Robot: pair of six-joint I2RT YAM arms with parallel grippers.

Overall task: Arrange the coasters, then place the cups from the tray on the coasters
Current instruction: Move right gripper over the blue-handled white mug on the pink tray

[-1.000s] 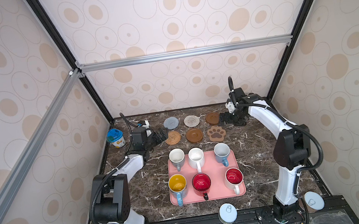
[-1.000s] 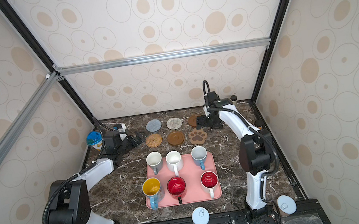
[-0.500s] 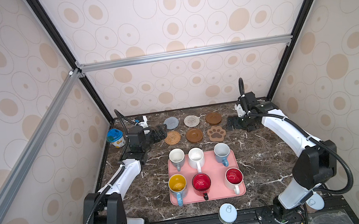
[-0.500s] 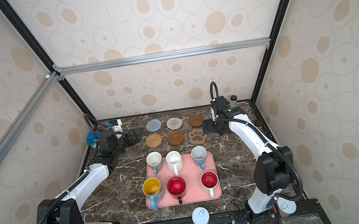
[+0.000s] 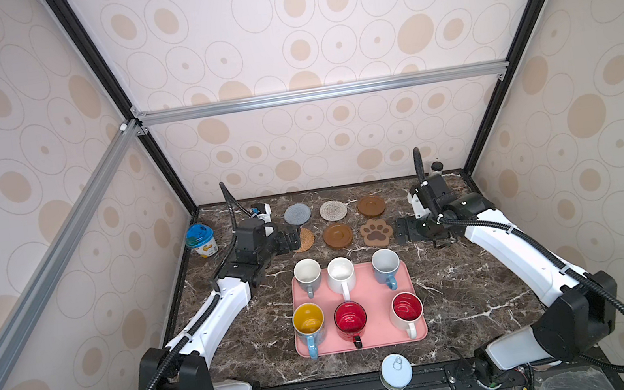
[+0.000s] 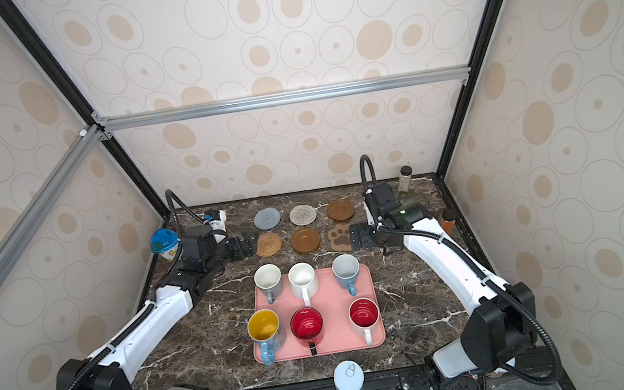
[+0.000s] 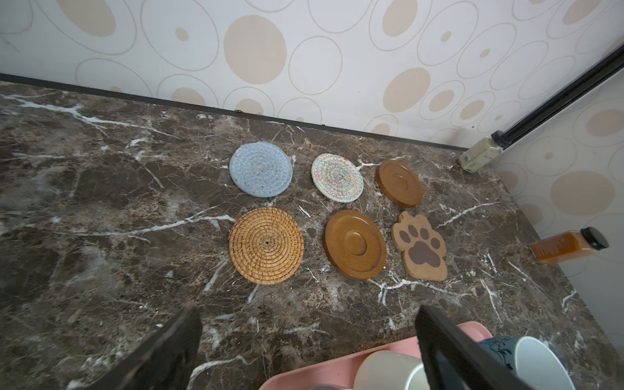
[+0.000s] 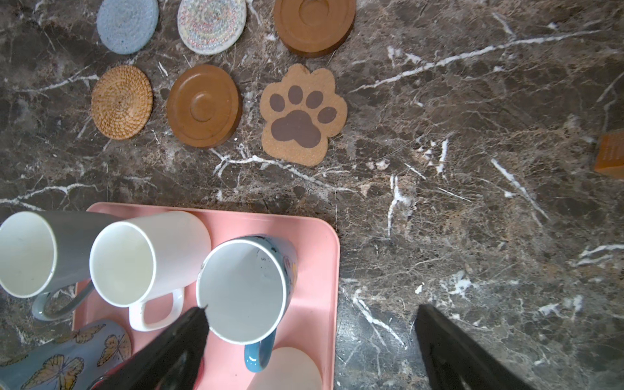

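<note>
Dark marble surface (image 5: 460, 287), boxed in by spotted walls. At its far side six coasters (image 5: 337, 236) lie flat in two tidy rows of three, each apart from its neighbours, from the blue knit mat (image 5: 297, 214) at far left to the paw mat (image 5: 377, 231) at near right. The arranging looks done.

Nearer, the pink tray (image 5: 376, 307) holds all six cups (image 5: 340, 273) upright in two rows. None sits on a coaster yet, so that whole half remains.

The left hand (image 5: 291, 241) is by the rattan mat (image 6: 269, 244) and the right hand (image 5: 402, 231) is just right of the paw mat. Both have their fingers spread apart and hold nothing.
</note>
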